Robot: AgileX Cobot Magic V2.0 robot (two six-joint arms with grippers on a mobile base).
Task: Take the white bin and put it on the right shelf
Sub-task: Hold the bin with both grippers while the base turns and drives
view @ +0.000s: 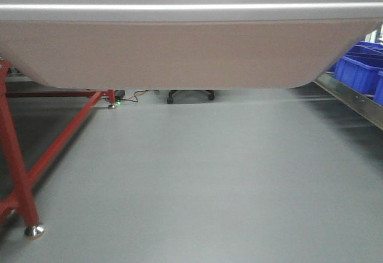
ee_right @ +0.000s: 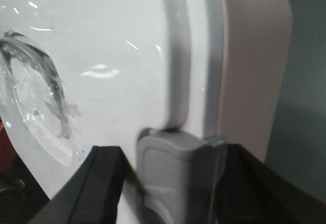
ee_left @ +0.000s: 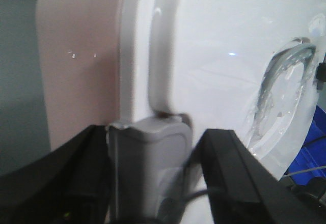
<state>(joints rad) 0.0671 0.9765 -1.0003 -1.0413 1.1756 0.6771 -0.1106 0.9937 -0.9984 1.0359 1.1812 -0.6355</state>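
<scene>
White bin (ee_left: 214, 56) tight in left gripper (ee_left: 153, 152)

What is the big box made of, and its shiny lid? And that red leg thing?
The white bin looks like plastic: pinkish, dull walls with rounded moulded corners. Its lid seems to be glossy white plastic, since lights glint on it. The red frame is probably painted metal: straight thin bars standing on a shiny silvery foot.
</scene>
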